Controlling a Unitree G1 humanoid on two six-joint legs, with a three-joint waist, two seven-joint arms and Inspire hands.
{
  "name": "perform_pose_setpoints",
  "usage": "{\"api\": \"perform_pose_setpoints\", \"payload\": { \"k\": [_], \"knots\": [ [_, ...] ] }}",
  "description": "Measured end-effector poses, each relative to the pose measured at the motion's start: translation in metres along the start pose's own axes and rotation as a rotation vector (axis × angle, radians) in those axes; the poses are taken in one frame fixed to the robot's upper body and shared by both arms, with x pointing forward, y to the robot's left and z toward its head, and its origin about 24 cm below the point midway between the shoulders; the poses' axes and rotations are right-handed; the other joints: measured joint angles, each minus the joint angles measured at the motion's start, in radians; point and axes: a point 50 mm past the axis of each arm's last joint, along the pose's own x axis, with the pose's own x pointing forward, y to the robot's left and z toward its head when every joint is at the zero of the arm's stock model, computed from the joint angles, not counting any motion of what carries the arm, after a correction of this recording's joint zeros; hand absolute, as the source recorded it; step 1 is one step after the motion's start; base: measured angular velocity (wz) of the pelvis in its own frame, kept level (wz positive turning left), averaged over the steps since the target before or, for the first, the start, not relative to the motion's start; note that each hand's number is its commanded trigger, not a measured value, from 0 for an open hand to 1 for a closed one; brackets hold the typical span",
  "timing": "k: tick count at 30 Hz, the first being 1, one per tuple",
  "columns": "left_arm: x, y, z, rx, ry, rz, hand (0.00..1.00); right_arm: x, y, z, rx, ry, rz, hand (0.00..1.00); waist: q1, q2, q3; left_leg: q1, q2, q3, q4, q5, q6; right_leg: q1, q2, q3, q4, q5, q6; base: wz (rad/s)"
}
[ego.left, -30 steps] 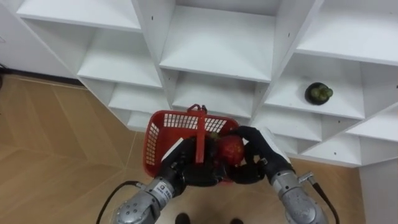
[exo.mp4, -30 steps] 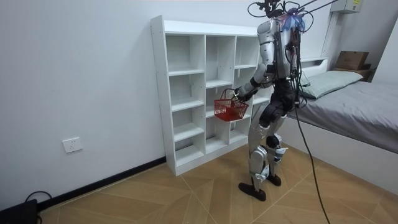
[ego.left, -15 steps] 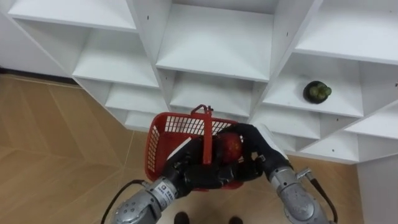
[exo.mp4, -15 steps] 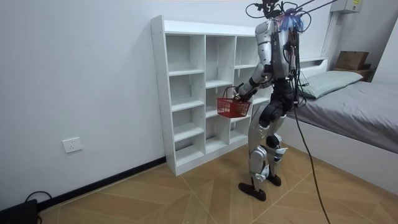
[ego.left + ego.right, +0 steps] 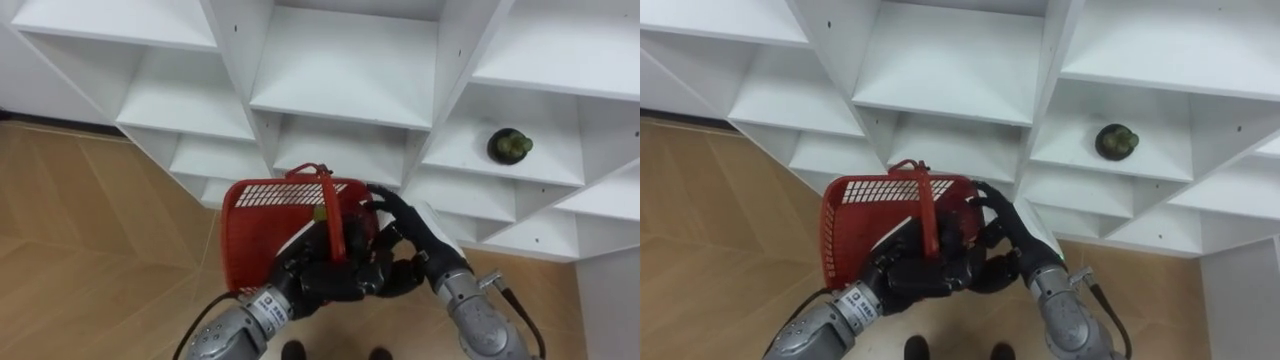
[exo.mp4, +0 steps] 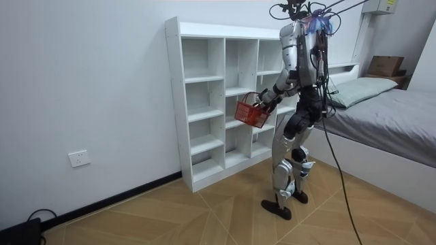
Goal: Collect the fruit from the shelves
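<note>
A red plastic basket (image 5: 280,220) hangs tilted in front of me, its mesh side turned up towards my head. My left hand (image 5: 318,278) is shut on the basket's upright handle (image 5: 331,215). My right hand (image 5: 408,252) lies against the basket's right rim and reaches into it; it is opening and holds nothing. A small green bit (image 5: 320,212) shows by the handle. A dark green fruit (image 5: 510,147) lies on a shelf of the white closet (image 5: 345,70), up to my right. In the room view I stand facing the closet (image 6: 204,102) with the basket (image 6: 248,112) at waist height.
The closet's other compartments in view hold nothing. Wooden floor (image 5: 90,230) lies to my left and below. In the room view a bed (image 6: 388,109) stands behind me on the room view's right.
The basket has tipped up, so its side now faces me. The red fruit that my right hand held over the basket has gone out of sight inside it.
</note>
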Motion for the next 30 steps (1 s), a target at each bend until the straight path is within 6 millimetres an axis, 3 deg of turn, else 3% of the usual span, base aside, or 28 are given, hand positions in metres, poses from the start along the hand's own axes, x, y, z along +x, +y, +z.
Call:
{"api": "perform_pose_setpoints", "payload": {
  "k": [30],
  "knots": [
    [-0.007,0.011,0.007,0.055,0.006,0.030,1.00,0.000,0.005,0.001,0.009,-0.003,0.039,0.00,-0.002,0.000,-0.0004,0.008,0.006,0.014,0.001,-0.002,-0.003,0.005,0.004,0.002,0.001,0.002,-0.003,0.00]
  ]
}}
